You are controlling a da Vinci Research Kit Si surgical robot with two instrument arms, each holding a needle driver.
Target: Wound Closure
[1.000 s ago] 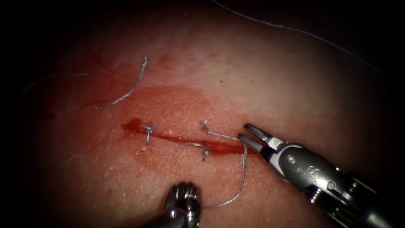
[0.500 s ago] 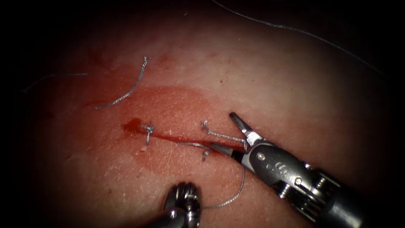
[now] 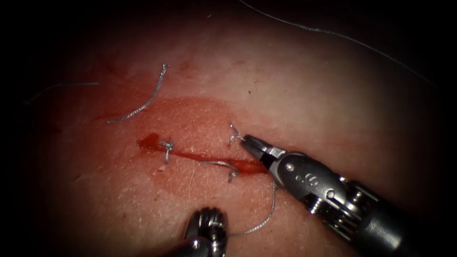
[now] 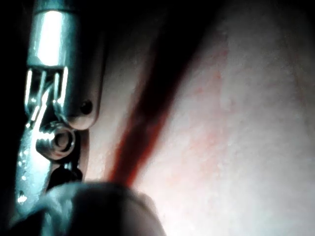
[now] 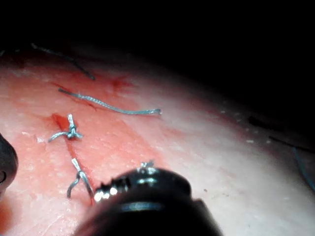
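Observation:
The cut (image 3: 200,156) runs across the tissue (image 3: 309,95), wet with red fluid. My right tool (image 3: 246,140) comes in from the lower right, its jaws shut on the short thread tail (image 3: 233,135) just above the cut's right part. At the picture's lower edge my left tool (image 3: 209,224) is shut on the long thread (image 3: 269,209), which curves up to the cut's right end. Two knotted stitches (image 3: 166,145) (image 3: 232,169) cross the cut. In the right wrist view the tail (image 5: 146,164) sits at the tool's tip. I see no needle.
A cut end of thread (image 3: 143,102) lies on the tissue up and left of the cut, and another (image 3: 66,84) farther left. A long thread (image 3: 333,33) trails across the far right. The left wrist view has the red cut (image 4: 142,132) beside the tool's wrist (image 4: 54,137).
The right tool's jaws were open at the cut's right end. They moved left and up along the short tail and closed on it; the tail now bunches at the tip. The left tool stayed still.

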